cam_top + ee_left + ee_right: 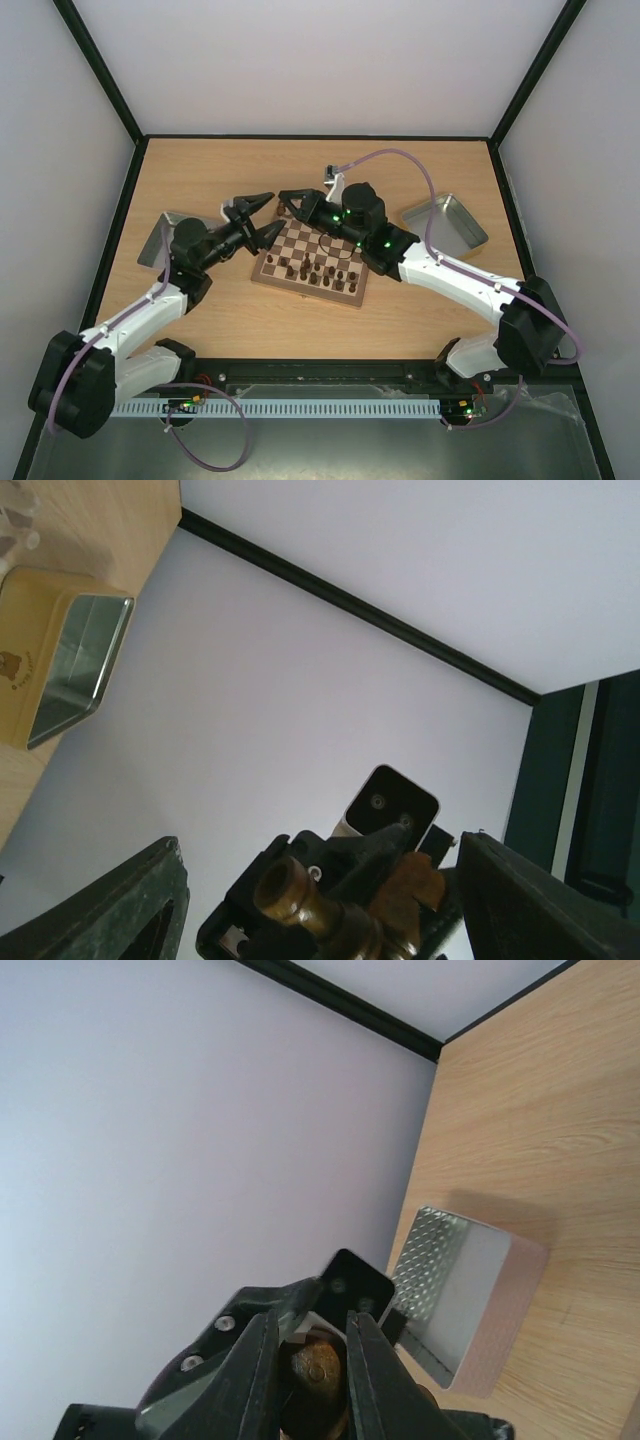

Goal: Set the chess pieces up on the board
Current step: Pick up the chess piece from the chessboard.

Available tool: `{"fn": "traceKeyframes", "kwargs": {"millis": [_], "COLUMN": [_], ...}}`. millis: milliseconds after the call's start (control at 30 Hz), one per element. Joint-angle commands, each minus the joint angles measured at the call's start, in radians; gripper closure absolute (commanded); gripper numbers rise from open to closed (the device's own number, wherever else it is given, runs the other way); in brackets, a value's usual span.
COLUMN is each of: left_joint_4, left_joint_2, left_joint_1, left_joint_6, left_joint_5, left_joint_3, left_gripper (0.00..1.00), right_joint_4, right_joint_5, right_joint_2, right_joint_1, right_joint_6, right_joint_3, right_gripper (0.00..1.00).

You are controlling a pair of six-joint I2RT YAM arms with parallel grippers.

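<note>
The board (300, 238) lies mid-table with several dark chess pieces (322, 272) standing on its near half. My right gripper (291, 205) hovers over the board's far left corner, shut on a dark brown chess piece (320, 1372); the piece also shows in the left wrist view (300, 895). My left gripper (260, 219) faces it from the left, wide open, with its fingers (135, 905) on either side of the held piece and not touching it. No cream pieces show.
A metal tray (158, 240) sits left of the board behind my left arm and also shows in the right wrist view (465, 1295). Another tray (447, 220) sits at the right and shows in the left wrist view (70, 660). Walls enclose the table.
</note>
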Motion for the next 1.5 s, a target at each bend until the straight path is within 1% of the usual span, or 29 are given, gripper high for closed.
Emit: {"fn": "traceKeyframes", "kwargs": {"millis": [0,133,267,367,500,600,700,800,1367,1467], "left_joint_4": [0.112,0.116,0.117,0.116,0.114,0.115,0.119,0.134,0.146,0.143], "left_joint_2": [0.04,0.056,0.054,0.054,0.051,0.05,0.052,0.057,0.071,0.075], "left_joint_1": [-0.016,-0.024,-0.025,-0.025,-0.025,-0.025,-0.025,-0.025,-0.025,-0.025], "left_joint_6": [-0.15,-0.157,-0.164,-0.169,-0.173,-0.179,-0.186,-0.194,-0.187,-0.165], "left_joint_5": [0.006,0.004,-0.012,-0.014,-0.018,-0.02,-0.022,-0.022,-0.029,-0.037], "left_joint_3": [0.007,0.004,-0.001,0.002,0.006,0.006,0.008,0.008,0.004,0.004], "left_gripper": [0.29,0.44,0.54,0.6,0.63,0.63,0.6,0.6,0.87,0.92], "right_joint_4": [0.092,0.1,0.099,0.097,0.096,0.097,0.097,0.105,0.11,0.103], "right_joint_5": [-0.048,-0.054,-0.058,-0.06,-0.062,-0.061,-0.062,-0.064,-0.042,-0.028], "right_joint_2": [-0.023,-0.027,-0.031,-0.03,-0.028,-0.028,-0.027,-0.026,-0.044,-0.057], "right_joint_1": [-0.001,-0.001,-0.001,-0.001,-0.001,-0.001,-0.001,-0.001,-0.001,-0.001], "right_joint_6": [0.036,0.038,0.036,0.032,0.03,0.025,0.021,0.013,0.004,0.0], "right_joint_3": [-0.014,-0.015,-0.015,-0.018,-0.019,-0.023,-0.027,-0.038,-0.07,-0.074], "right_gripper": [0.87,0.87,0.87,0.87,0.87,0.87,0.88,0.88,0.88,0.88]}}
